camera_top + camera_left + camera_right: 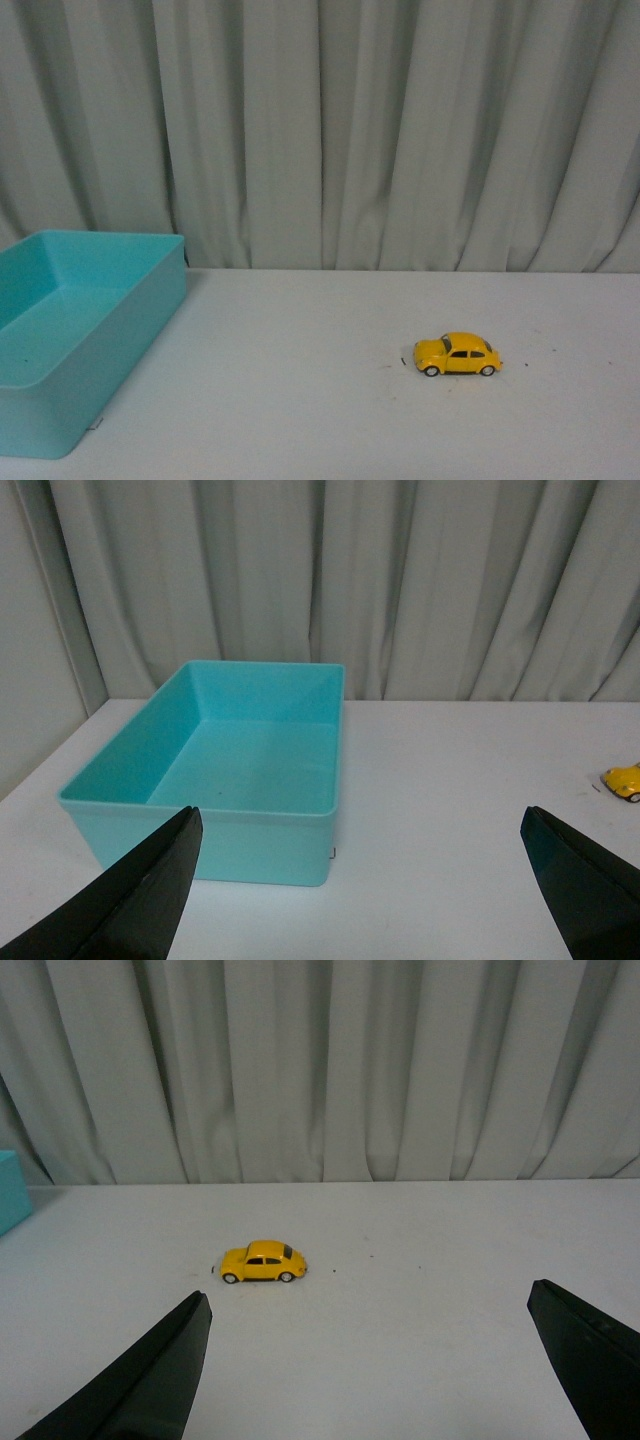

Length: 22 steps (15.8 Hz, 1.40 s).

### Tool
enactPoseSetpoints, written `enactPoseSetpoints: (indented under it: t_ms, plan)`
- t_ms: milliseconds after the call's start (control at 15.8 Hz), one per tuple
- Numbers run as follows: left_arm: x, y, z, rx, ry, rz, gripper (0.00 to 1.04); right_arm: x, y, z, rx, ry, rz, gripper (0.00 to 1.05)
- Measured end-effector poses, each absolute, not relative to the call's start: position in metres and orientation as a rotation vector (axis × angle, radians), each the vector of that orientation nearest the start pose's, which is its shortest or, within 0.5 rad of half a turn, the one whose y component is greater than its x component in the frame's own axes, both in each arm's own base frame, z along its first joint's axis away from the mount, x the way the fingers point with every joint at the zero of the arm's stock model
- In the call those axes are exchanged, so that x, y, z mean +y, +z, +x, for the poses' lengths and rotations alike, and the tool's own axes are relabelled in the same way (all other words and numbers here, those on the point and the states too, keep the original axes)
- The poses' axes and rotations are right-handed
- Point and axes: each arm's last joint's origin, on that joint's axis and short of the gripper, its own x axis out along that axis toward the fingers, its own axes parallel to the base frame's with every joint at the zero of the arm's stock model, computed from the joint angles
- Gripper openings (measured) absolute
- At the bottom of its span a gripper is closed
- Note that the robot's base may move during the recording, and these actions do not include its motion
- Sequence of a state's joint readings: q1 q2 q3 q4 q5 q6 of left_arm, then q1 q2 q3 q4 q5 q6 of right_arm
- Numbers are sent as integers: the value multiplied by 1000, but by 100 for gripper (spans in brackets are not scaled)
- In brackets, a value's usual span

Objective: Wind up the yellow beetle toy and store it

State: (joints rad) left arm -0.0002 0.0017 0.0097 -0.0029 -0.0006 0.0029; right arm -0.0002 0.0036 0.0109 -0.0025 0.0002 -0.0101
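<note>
Two sets of jaws, both spread wide and empty; only their dark tapered tips show in the wrist views.

Item 1: yellow beetle toy. Stands on its wheels on the surface, well apart from the bin, off its open-surface side. The long axis runs side-on to me, in line with the curtain, and the nose appears to point toward the bin. From my right jaws it lies ahead, a little to the bin side of the gap between them. From my left jaws only a sliver shows at the far edge. I judge the right arm to be nearer and the reach to be forward and down, closing across the narrow body.
Make: glossy rounded shell, dark windows, black wheels with silver hubs. Small and smooth, so likely to roll or slip if nudged.

Item 2: bin. Teal plastic, rectangular, rounded corners, smooth sloping walls, nothing seen inside. It sits directly ahead of my left jaws.

Item 3: surface. White, matte and flat, with a few dark specks beside the toy.

Item 4: curtain. Pale, with soft vertical pleats, behind the bin.
</note>
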Motion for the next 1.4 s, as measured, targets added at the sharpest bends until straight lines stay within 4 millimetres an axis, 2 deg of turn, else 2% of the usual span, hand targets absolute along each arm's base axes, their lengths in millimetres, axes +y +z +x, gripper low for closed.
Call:
enactPoseSetpoints:
  t_ms: [1396]
  plan:
    - [0, 166, 97, -5, 0, 3, 98, 0, 167, 97, -4, 0, -10, 98]
